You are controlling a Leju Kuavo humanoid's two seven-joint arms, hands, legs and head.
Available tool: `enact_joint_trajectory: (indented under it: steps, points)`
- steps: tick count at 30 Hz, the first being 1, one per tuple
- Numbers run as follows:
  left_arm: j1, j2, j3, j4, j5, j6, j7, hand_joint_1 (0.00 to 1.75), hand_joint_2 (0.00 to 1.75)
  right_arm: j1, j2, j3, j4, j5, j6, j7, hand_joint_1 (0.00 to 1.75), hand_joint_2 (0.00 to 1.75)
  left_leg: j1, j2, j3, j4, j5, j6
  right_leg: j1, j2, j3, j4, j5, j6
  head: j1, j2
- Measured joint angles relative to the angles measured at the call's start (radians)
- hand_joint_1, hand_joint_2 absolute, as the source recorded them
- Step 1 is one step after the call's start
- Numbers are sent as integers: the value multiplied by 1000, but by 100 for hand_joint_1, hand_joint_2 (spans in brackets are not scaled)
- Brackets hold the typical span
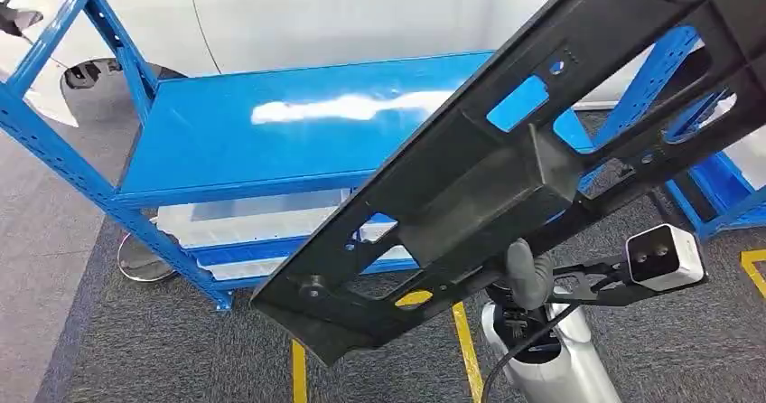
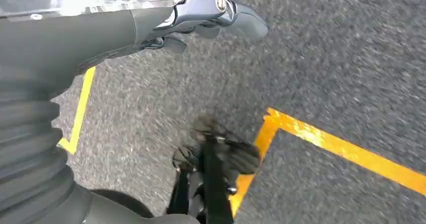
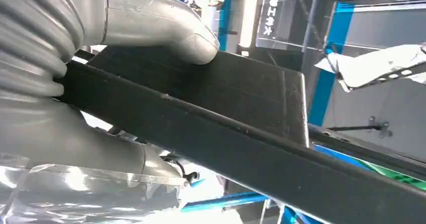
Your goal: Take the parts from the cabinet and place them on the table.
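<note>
The right robot hand [image 3: 100, 83] clamps one long black part [image 1: 506, 168], thumb on one face and the remaining fingers curled round the other, as the right wrist view shows; in the head view the part runs diagonally across the frame, held in the air above the floor and in front of the blue cabinet [image 1: 271, 123], its lower end farther from the camera and its upper end leaving the frame at top right. The left robot hand [image 2: 201, 18] hangs over the grey carpet [image 2: 326, 58] beside yellow floor tape [image 2: 346, 151]; its fingers appear loosely extended and hold nothing. Judged step: carrying the part away from the cabinet toward the surface, which lies outside these views. Because the grasp sits near the middle of a long, pierced moulding, the ends are likely to swing; turning slowly, keeping the far end away from the cabinet uprights, and holding the part level before lowering would serve best. Count: one black part in hand; one wide blue shelf [image 1: 298, 118], bare and glossy; a second blue rack [image 1: 723, 186] partly visible at right; a white car body [image 1: 316, 14] behind.
</note>
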Motion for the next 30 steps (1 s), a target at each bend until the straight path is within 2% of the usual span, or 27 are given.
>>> enact_joint_trajectory:
  steps: [1,2,3,4,5,6,7,8,9,10,11,13,14,15,16,17,18,19,20,21,24,25,26,27,29,30]
  points:
    - [0,0,0,0,0,0,0,0,175,0,0,0,3,2,1,-1,175,175,0,0,19,5,28,2,1,0,-17,3,11,1,0,0]
    - [0,0,0,0,-3,0,0,0,175,0,0,0,3,5,5,-5,175,175,0,0,58,-33,69,4,2,0,-32,7,20,3,0,0]
    - [0,0,0,0,-7,0,-1,0,175,0,0,0,3,8,13,-11,175,175,0,0,117,-107,101,8,3,0,-45,9,27,6,0,0]
    - [-2,0,0,0,-11,2,-2,0,175,-1,2,0,3,12,25,-20,175,175,-1,0,186,-197,108,13,3,0,-54,12,35,8,0,0]
    - [-4,1,0,0,-18,3,-3,0,175,-1,5,0,3,18,38,-33,175,175,-5,0,253,-295,69,21,7,0,-60,15,42,14,0,0]
    - [-6,2,0,0,-20,3,-4,0,175,-2,8,0,2,21,45,-42,175,175,-8,0,278,-349,52,22,8,0,-63,17,47,19,1,0]
    - [-6,2,0,0,-21,3,-5,0,175,-4,10,1,2,25,51,-51,175,175,-10,0,267,-346,55,25,7,-3,-63,14,55,25,2,0]
    - [-6,2,0,0,-23,3,-5,0,175,-4,13,1,2,32,57,-61,175,175,-13,0,264,-344,58,31,4,-4,-64,12,62,32,-3,0]
    - [-4,2,0,0,-25,3,-5,0,175,-4,15,1,2,42,61,-73,175,175,-11,0,261,-348,66,38,4,-3,-64,11,69,38,-1,0]
    - [-2,0,0,0,-26,3,-5,0,175,-3,16,0,2,51,64,-83,175,175,-3,3,259,-353,79,45,3,-3,-70,22,63,43,-4,0]
    - [-2,0,0,0,-28,2,-3,0,175,-4,17,0,1,62,66,-94,175,175,-5,5,252,-353,86,51,2,1,-85,52,27,47,2,0]
    - [-3,0,0,0,-32,2,-2,0,175,-3,17,0,0,77,64,-105,175,175,-5,6,233,-352,101,57,-2,3,-144,209,-77,55,5,0]
    - [-2,0,0,0,-34,1,0,0,175,-2,17,0,0,80,61,-106,175,175,-6,6,224,-351,106,58,-2,3,-170,284,-111,58,5,0]
    - [-2,0,0,0,-34,1,5,0,175,1,17,0,0,80,58,-108,175,175,-6,11,217,-348,112,58,-3,3,-183,338,-128,61,5,0]
    - [-1,0,0,0,-34,0,10,0,175,1,17,0,0,80,58,-109,175,175,-6,13,211,-346,116,56,-5,3,-169,330,-118,61,6,0]
    - [0,0,0,0,-34,0,15,0,175,1,17,-1,0,80,53,-109,175,175,-6,16,206,-342,117,55,-7,3,-131,279,-92,60,5,0]
    - [0,0,0,0,-34,0,17,0,175,1,17,-1,0,80,53,-111,175,175,-6,21,203,-337,117,55,-8,-2,-73,187,-55,57,5,0]
    - [0,-1,0,0,-34,-1,18,0,175,0,18,-1,-2,81,53,-111,175,175,-6,26,202,-332,115,52,-7,-20,-6,77,-19,52,5,0]
    - [0,-1,0,0,-34,-1,18,0,175,-1,18,-1,-4,82,53,-111,175,175,-9,32,200,-328,113,47,0,-55,22,20,-34,45,5,0]
    - [0,-1,1,0,-34,-1,18,0,175,-1,21,-1,-5,82,54,-112,175,175,-15,36,197,-321,112,40,5,-44,17,16,-24,33,4,0]
    - [-1,0,5,0,-34,6,36,0,175,-1,22,-1,-6,82,52,-114,175,175,-13,58,196,-326,117,26,8,-18,5,19,-17,20,4,0]
    - [-2,0,6,0,-34,12,46,0,175,-1,23,-1,-8,82,52,-116,175,175,-13,56,192,-322,109,19,-1,-12,7,9,-9,11,4,0]
    - [-2,0,8,0,-35,16,55,0,175,-2,23,-1,-9,85,47,-118,175,175,-9,33,183,-300,88,14,-1,-7,5,8,-6,5,4,0]
    - [-1,0,9,0,-37,20,63,0,175,-4,24,-1,-10,95,37,-121,175,175,-7,18,158,-239,46,12,-1,-2,1,8,-3,1,2,0]
    - [1,2,15,0,-39,31,82,0,175,0,25,-1,-12,134,6,-133,175,175,-4,4,81,-66,-34,7,1,13,-6,8,0,-3,2,0]
    - [3,3,17,0,-40,33,87,0,175,4,25,-1,-12,145,0,-135,175,175,-4,4,55,-8,-48,5,1,21,-8,9,2,-3,2,0]
